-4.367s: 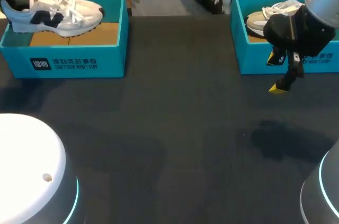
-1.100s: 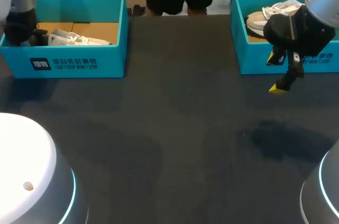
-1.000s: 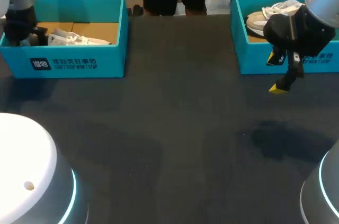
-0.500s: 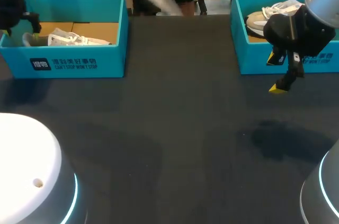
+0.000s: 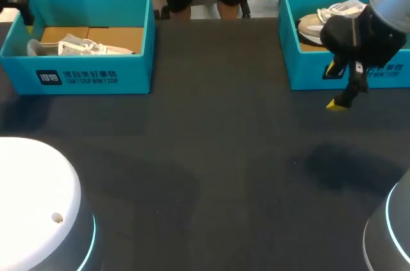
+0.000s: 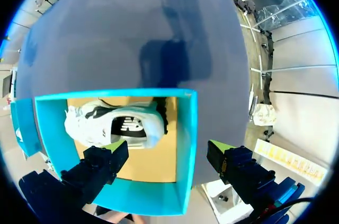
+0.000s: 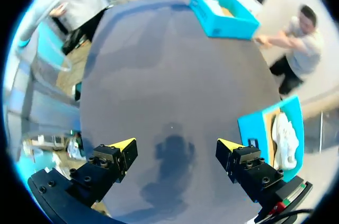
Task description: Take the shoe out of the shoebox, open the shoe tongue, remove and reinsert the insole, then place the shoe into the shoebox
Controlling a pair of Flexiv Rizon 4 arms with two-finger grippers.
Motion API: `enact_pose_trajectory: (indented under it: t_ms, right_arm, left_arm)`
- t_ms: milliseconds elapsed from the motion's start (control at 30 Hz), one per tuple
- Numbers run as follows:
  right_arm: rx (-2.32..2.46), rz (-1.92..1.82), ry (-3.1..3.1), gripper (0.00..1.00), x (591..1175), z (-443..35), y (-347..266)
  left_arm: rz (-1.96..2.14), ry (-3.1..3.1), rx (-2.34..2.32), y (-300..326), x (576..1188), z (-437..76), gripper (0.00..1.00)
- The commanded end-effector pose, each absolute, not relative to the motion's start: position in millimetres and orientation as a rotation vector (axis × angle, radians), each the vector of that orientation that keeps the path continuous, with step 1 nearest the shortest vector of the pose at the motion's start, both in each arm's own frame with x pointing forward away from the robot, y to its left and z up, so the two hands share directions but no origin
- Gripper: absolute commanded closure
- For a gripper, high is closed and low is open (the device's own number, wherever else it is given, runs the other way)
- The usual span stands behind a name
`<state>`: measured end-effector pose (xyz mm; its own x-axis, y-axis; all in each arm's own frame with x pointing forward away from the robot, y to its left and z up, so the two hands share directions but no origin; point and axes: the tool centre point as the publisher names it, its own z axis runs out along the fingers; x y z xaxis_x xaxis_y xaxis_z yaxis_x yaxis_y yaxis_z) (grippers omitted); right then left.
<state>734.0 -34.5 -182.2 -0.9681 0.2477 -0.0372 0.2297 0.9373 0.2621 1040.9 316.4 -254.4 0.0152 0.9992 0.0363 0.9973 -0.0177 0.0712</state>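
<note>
Fingers on the left claw (image 6: 167,150) stand wide apart with nothing between them. The claw hangs above one end of the left shoebox (image 6: 185,144), one yellow tip over the cardboard floor and the other outside the teal wall. Just ahead of the claw, the white sneaker (image 6: 114,126) lies on the floor of that box, and neither finger touches it. A few seconds ago the sneaker was up above the rim at the box's left end. A second ago it was already low inside, with the left arm down beside it. Since then the arm has risen and drawn off toward the far left corner of the head view, where only a dark bit of it shows. I read that as the last step done: the sneaker has been set back in its box and let go, so only the arm's retreat is left (whether the insole sits properly inside I cannot tell from here). The right claw (image 7: 176,147) is likewise spread and empty over the bare dark table (image 5: 211,156). It hangs just in front of the right shoebox (image 7: 259,123), in which a second sneaker (image 7: 285,139) lies. It has kept that same spot throughout, so I judge it is taking no part in this step.
</note>
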Motion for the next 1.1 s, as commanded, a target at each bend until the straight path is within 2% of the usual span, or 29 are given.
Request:
enact_pose_trajectory:
  t_ms: [33,233,600,900,1100]
  right_arm:
    - [0.757,0.379,2.979,0.0,762,-181,-48]
    - [1.249,0.37,2.841,0.0,790,-172,-78]
    - [1.739,0.487,2.435,0.0,860,-150,-111]
    - [2.032,0.48,2.1,0.0,904,-139,-126]
    - [2.032,0.48,2.1,0.0,904,-139,-126]
  left_arm:
    - [0.101,2.162,2.239,323,1033,-235,0.0]
    - [0.101,2.162,2.239,323,1033,-235,0.0]
    - [0.101,2.162,2.239,323,1033,-235,0.0]
    - [0.101,2.162,2.239,323,1033,-235,0.0]
    - [0.101,2.162,2.239,323,1033,-235,0.0]
